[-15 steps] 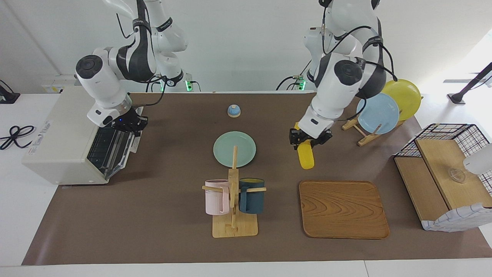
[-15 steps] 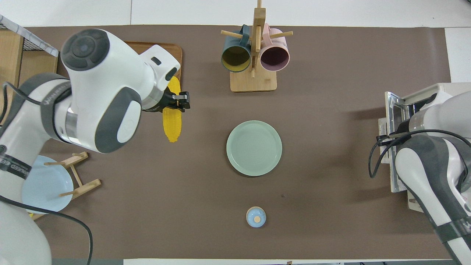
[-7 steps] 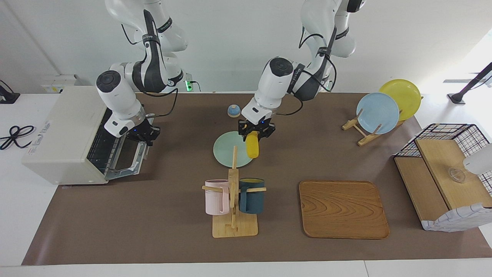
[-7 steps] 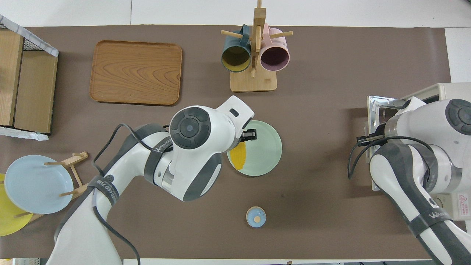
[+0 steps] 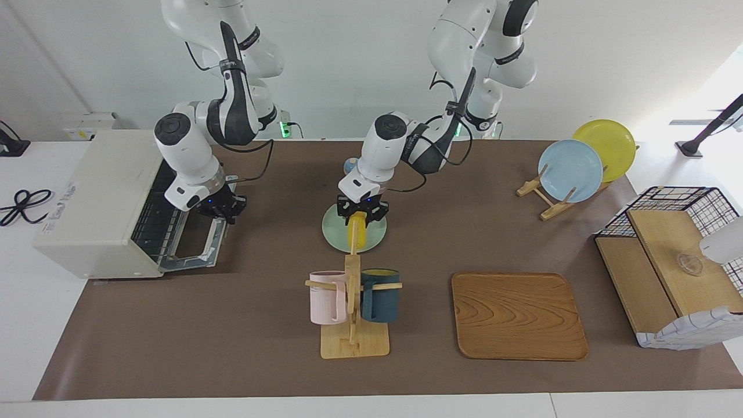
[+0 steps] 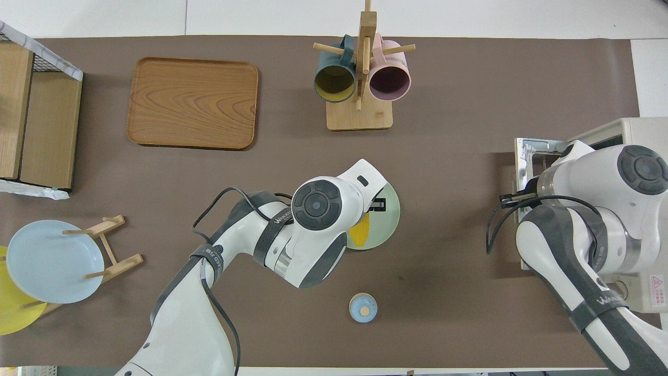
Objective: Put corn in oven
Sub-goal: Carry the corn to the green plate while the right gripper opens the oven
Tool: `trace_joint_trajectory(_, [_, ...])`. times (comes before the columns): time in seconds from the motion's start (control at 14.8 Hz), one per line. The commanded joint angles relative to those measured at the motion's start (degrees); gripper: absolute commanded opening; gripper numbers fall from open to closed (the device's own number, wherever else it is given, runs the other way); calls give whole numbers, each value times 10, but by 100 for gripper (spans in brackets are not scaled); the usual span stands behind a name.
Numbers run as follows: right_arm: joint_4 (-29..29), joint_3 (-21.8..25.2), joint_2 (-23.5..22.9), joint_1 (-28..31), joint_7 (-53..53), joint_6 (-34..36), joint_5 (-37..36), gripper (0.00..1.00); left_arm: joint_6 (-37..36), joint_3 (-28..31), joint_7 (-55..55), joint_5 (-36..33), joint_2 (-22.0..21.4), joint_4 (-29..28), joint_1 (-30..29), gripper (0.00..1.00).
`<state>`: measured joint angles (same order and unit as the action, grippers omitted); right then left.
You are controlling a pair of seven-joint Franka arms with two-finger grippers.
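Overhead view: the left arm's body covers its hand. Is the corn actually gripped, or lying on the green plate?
Observer: Gripped. In the facing view the left hand is shut on the corn, which hangs down from it over the green plate.
Operator: Oven door? The right arm blocks it for me.
Observer: The oven has its door dropped open, and the wire rack shows inside.
Operator: Where is the right hand?
Observer: The right hand is shut, at the handle end of the door.
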<state>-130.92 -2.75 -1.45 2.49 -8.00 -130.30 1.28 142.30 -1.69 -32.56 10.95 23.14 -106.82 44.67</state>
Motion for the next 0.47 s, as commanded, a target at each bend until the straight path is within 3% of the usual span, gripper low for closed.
trace_joint_trajectory(0.0, [-22, 18, -2, 16, -2, -23, -25, 0, 5, 11, 5, 7, -10, -16, 9, 11])
trace_joint_trajectory(0.07, [-30, 17, 0, 16, 0, -27, -25, 0, 5, 11, 5, 7, -11, -20, 9, 49])
trace_joint_trajectory(0.14, [-31, 17, 0, 16, 3, -33, -25, 0, 4, 11, 4, 7, -11, -21, 9, 99])
trace_joint_trajectory(0.41, [-46, 18, -17, 17, 4, -61, -25, 0, -8, 12, 5, 7, -14, -20, 8, 100])
